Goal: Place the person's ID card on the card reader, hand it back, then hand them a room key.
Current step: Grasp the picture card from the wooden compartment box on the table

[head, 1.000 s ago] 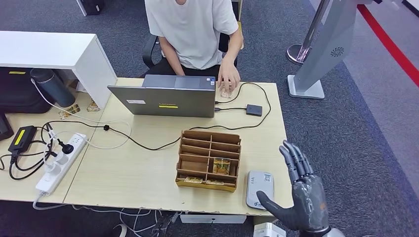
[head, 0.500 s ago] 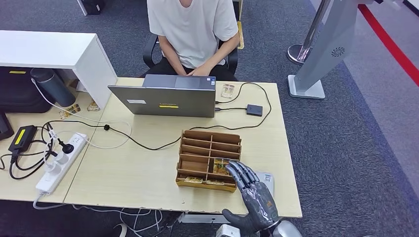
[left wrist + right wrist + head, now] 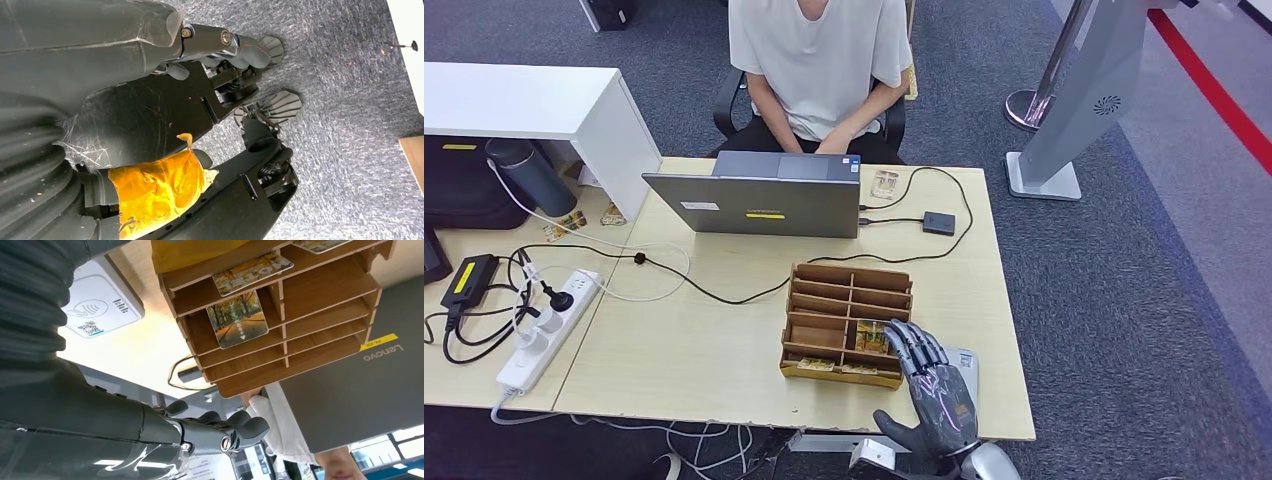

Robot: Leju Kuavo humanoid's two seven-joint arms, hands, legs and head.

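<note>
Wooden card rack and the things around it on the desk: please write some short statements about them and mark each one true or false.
1. The right robot hand hovers over the near right corner of the wooden rack. True.
2. The robot hand holds a card. False: its fingers are spread and nothing is in it.
3. A card with a picture of autumn trees lies in one compartment of the rack. True.
4. The card reader stands on the far side of the laptop. False: it lies on the near edge of the desk, right of the rack.
5. The laptop is closed flat. False: it stands open, its screen toward the person.
</note>
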